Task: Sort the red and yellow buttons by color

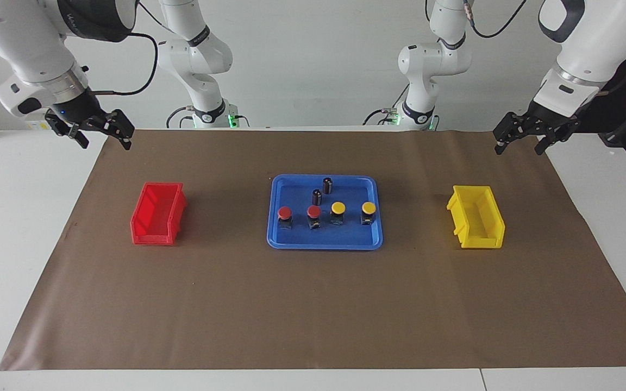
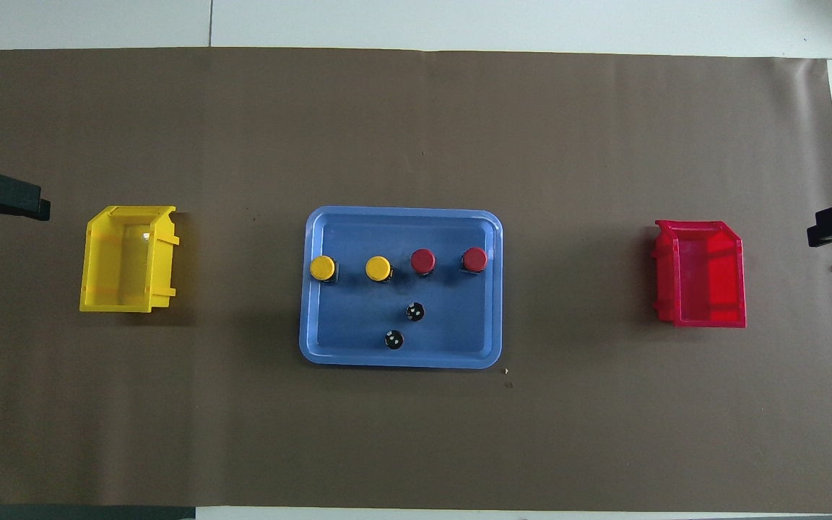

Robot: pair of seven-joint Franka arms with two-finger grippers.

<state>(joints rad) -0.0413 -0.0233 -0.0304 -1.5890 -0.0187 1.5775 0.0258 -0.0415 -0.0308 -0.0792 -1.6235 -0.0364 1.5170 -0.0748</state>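
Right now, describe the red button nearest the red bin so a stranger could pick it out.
Find the blue plastic tray mid-table. Four capped push-buttons stand in a row inside it. Take the red-capped button at the row's end toward the red plastic bin; its only neighbour is the other red button, with both yellow ones past that.

The facing view looks from high across the table toward the robots, whose bases stand at the top of the frame. The overhead view looks steeply down from above the robots' end, and it is a bit closer. Both views share the brown mat and the blue tray in the middle of the frame, turned half around between them.
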